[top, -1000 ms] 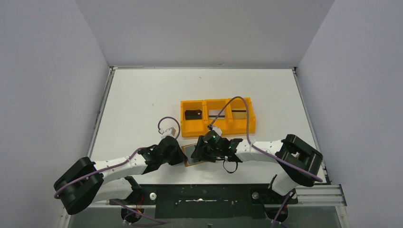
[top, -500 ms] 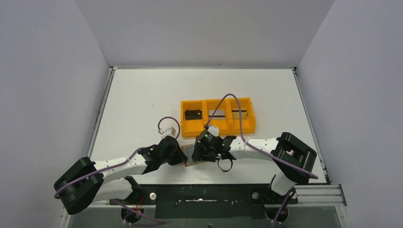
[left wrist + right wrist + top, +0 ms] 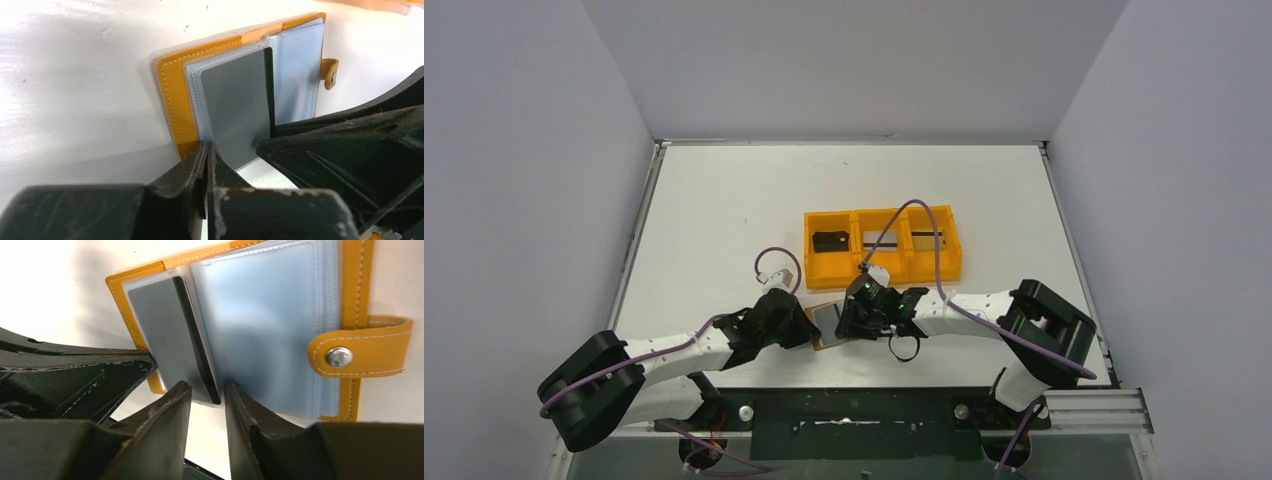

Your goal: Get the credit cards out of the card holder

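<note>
The card holder (image 3: 350,285) lies open on the desk (image 3: 724,220) just ahead of the right pincer (image 3: 206,390), whose jaws stand narrow but not closed, straddling the right long edge of a grey card (image 3: 160,325) whose long axis runs straight away from the tips. The left pincer (image 3: 206,150), fully closed, rests its tips on the holder's near corner beside that card, seemingly pinning it, so the right arm looks placed to draw the card back
</note>
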### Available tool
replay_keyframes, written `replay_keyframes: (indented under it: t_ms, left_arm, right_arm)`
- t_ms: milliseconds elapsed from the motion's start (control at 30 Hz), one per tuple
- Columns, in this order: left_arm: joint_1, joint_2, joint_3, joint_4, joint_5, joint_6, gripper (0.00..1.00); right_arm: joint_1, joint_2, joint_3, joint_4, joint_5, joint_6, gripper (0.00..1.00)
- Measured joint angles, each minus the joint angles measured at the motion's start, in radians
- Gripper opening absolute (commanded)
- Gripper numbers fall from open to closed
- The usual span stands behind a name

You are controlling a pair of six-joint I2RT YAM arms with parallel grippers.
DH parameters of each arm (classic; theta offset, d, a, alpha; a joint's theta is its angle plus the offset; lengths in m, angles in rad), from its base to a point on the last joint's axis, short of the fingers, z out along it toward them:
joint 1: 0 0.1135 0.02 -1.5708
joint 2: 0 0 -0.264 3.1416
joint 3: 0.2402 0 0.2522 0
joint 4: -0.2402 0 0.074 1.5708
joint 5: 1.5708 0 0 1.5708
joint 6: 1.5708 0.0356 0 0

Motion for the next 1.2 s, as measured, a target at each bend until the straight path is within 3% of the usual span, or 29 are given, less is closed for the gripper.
replay_keyframes:
  t_ms: [267,433,733,1200]
  left_arm:
    - [0.0,0.006,-0.012,0.036,0.004,-0.005,0.0]
    - [0.0,0.013,-0.011,0.043,0.006,-0.004,0.0]
    - [0.0,0.018,0.005,0.016,0.005,0.004,0.0]
    - [0.006,0.008,0.017,-0.02,0.0,0.003,0.0]
  right_arm:
    - [-0.046,-0.05,-0.134,0.176,-0.064,0.017,0.15]
    - [-0.073,-0.068,-0.207,0.294,-0.113,0.033,0.0]
    - [-0.082,-0.073,-0.222,0.321,-0.129,0.007,0.0]
    - [-0.134,-0.107,-0.381,0.595,-0.229,0.029,0.0]
